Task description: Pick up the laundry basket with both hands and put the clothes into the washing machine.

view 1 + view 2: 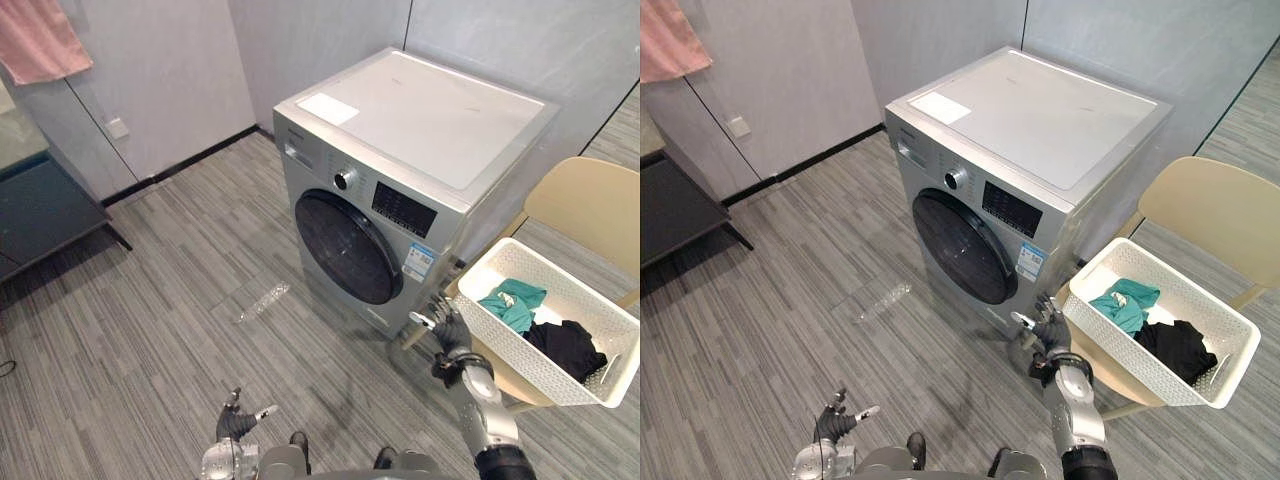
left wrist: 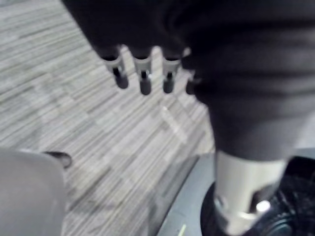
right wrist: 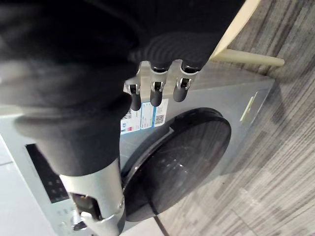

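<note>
Laundry basket (image 1: 530,360) sits on a chair (image 1: 590,200); my right robot hand (image 1: 450,330) hovers beside it, fingers spread; left robot hand (image 1: 235,422) low, likewise spread.

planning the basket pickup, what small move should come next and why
Probably close the right hand onto the near corner rim of the laundry basket: it is open just beside that corner, holding nothing. The left hand hangs low, well away from the basket on the chair.
</note>
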`<state>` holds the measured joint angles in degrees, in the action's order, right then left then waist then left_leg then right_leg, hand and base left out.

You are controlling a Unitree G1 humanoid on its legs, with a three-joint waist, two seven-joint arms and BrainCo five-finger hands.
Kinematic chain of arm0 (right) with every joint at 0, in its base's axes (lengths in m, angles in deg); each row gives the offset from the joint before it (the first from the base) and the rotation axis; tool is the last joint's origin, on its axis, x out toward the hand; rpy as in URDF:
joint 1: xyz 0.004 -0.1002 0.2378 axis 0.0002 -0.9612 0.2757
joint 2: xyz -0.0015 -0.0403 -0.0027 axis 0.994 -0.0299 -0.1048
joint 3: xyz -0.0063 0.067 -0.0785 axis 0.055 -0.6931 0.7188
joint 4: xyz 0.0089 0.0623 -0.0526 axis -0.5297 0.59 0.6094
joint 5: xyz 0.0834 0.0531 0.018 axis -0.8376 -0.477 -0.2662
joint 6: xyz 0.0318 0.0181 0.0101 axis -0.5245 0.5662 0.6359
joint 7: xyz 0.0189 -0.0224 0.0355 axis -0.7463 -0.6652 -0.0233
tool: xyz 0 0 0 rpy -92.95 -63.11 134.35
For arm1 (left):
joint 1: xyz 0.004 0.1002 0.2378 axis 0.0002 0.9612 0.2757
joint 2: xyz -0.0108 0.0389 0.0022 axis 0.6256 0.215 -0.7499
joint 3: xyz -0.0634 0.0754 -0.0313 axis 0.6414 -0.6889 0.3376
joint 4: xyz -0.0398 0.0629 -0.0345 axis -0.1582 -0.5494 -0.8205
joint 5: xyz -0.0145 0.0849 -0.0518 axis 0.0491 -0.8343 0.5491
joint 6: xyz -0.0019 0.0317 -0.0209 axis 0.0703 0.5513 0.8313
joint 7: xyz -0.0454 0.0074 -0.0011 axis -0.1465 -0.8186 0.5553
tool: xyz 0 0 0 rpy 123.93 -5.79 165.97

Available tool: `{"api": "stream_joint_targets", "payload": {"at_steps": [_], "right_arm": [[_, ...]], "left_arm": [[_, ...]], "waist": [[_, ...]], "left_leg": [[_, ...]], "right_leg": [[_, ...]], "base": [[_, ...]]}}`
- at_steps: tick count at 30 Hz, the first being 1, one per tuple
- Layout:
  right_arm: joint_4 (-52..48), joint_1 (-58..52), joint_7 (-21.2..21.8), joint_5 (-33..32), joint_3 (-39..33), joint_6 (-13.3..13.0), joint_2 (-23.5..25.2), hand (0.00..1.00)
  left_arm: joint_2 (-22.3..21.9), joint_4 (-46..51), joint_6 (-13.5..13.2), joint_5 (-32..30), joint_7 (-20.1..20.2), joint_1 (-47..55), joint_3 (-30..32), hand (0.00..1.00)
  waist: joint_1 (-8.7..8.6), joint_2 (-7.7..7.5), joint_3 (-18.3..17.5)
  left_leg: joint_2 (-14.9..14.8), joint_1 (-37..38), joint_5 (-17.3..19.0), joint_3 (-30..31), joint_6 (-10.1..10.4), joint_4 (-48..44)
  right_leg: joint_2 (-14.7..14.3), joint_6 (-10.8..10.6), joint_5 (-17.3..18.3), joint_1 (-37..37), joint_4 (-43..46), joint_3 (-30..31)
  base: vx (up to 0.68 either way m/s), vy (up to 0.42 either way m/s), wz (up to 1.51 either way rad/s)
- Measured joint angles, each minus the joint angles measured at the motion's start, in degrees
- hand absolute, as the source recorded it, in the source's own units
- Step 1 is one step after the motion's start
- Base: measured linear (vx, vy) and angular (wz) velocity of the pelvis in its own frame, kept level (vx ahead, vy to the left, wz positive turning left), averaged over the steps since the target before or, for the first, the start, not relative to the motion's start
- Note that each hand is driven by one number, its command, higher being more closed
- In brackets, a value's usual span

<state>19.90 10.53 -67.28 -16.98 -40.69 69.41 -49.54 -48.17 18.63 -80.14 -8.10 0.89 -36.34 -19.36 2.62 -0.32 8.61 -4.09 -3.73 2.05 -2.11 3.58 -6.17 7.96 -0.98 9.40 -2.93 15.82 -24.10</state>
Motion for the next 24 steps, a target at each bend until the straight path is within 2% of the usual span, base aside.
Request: {"api": "stream_joint_targets", "payload": {"at_steps": [2,6,8,11,16,20,24], "right_arm": [[5.21,4.86,-0.23,0.67,0.03,0.23,-1.42,0.00],[8.04,13.06,-1.53,1.61,-0.04,0.27,-5.47,0.00],[10.68,17.20,-1.63,1.61,0.08,0.39,-6.14,0.00],[13.14,22.32,-1.52,1.60,2.14,0.57,-7.16,0.00],[17.35,30.97,-1.97,1.56,2.45,0.84,-11.13,0.00],[19.55,36.91,-4.02,1.49,0.68,0.83,-15.13,0.00],[21.29,42.29,-5.74,0.49,-2.41,0.78,-17.89,0.00]], "left_arm": [[-0.09,0.00,-0.09,0.10,0.02,-0.24,-0.09,0.00],[0.00,0.12,-0.19,0.16,0.06,-0.55,-0.16,0.00],[0.32,0.76,-0.24,0.26,0.04,-0.60,-0.02,0.00],[0.73,0.89,-0.26,0.31,0.05,-0.96,-0.02,0.00],[0.81,1.44,-0.53,1.38,-0.09,-1.73,-0.11,0.00],[0.94,2.05,-1.20,2.45,-0.33,-2.77,-0.18,0.00],[0.95,2.84,-1.61,3.45,-1.39,-2.80,-0.19,0.00]], "waist": [[0.13,-0.02,0.37],[1.45,2.20,3.63],[1.92,2.72,5.65],[3.18,2.87,7.89],[3.28,3.55,11.45],[4.35,3.56,13.38],[4.50,3.69,15.43]], "left_leg": [[0.02,-0.85,-1.03,0.52,0.02,0.90],[0.64,-5.08,-2.31,3.45,-0.49,0.04],[1.20,-6.68,-3.04,4.22,-0.99,0.62],[1.67,-8.08,-4.24,3.74,-1.54,1.80],[3.10,-9.42,-5.78,3.51,-1.96,1.48],[3.28,-11.52,-5.80,1.93,-1.97,-0.66],[3.10,-12.84,-5.80,2.01,-1.98,-0.86]], "right_leg": [[-0.06,0.04,-0.63,0.12,-1.11,-1.58],[0.17,-0.35,-2.75,-0.64,-3.55,-5.12],[0.80,-0.48,-2.92,-1.68,-3.23,-6.46],[1.88,-0.48,-2.91,-4.09,-1.72,-6.53],[3.40,-0.53,-2.87,-5.87,0.01,-6.53],[4.16,-0.53,-2.88,-7.50,0.88,-5.88],[4.28,-0.50,-2.86,-8.87,1.75,-5.94]], "base": [[0.00,-0.013,0.36],[-0.04,0.034,0.43],[-0.06,0.057,0.42],[-0.04,0.040,0.11],[0.01,0.032,0.11],[-0.02,0.028,0.05],[-0.05,-0.007,0.02]]}}
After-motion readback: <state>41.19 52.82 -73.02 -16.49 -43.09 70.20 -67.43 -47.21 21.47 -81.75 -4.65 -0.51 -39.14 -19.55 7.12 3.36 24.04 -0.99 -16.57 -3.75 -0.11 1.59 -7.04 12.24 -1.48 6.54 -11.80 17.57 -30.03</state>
